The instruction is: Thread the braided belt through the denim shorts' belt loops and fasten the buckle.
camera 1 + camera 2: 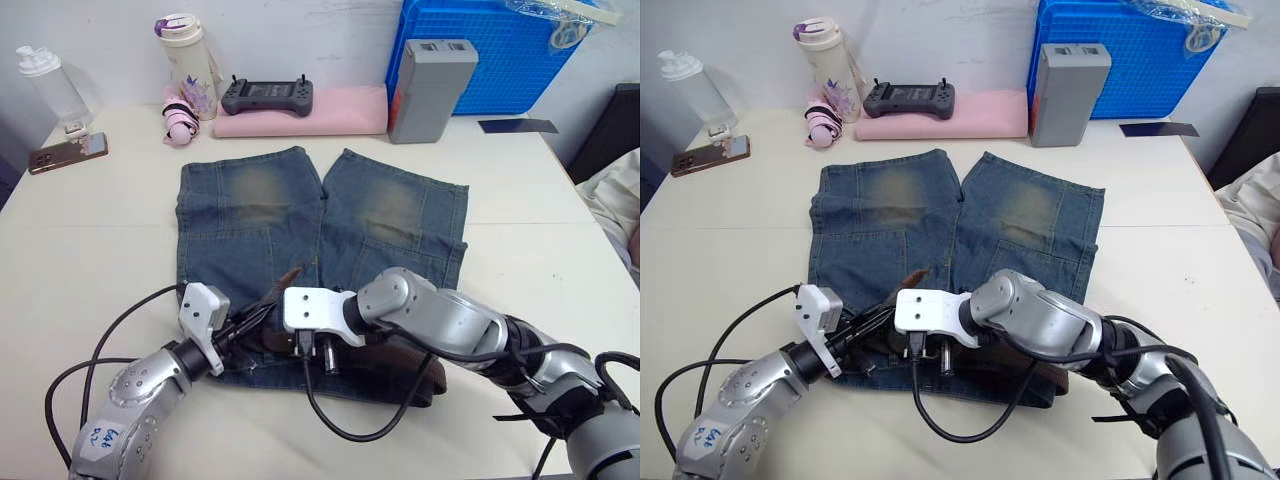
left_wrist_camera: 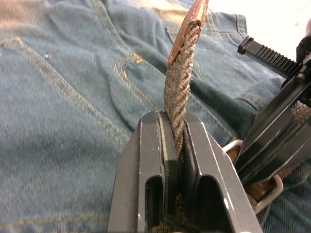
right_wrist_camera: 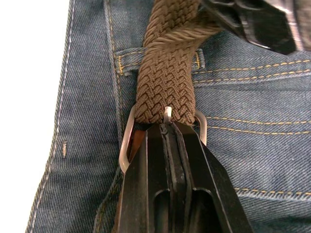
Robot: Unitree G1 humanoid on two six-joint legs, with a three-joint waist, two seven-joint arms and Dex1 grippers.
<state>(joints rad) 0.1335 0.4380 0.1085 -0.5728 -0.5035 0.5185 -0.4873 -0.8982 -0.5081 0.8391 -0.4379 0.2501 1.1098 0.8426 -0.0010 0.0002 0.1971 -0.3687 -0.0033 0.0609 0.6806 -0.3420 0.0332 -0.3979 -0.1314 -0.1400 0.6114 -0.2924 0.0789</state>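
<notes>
The denim shorts [image 1: 260, 230] lie flat on the table, waistband toward me. The braided belt [image 1: 405, 362] runs along that waistband. My left gripper [image 2: 172, 119] is shut on the belt's strap just below its tan tip [image 2: 192, 19], which sticks up over the denim. My right gripper [image 3: 167, 126] is shut on the buckle [image 3: 125, 145], whose metal frame shows on both sides of the fingers, prong pointing at the brown weave [image 3: 167, 73]. The strap passes through the frame and lies across a belt loop [image 3: 127, 62]. The two grippers sit close together at the waistband's left half.
At the table's far edge stand a clear bottle [image 1: 52, 85], a phone [image 1: 68, 152], a tumbler [image 1: 190, 60], a controller [image 1: 267, 96] on a pink pad [image 1: 330, 118], a grey box [image 1: 430, 88] and a blue crate [image 1: 490, 50]. Black cables [image 1: 345, 425] hang from both wrists.
</notes>
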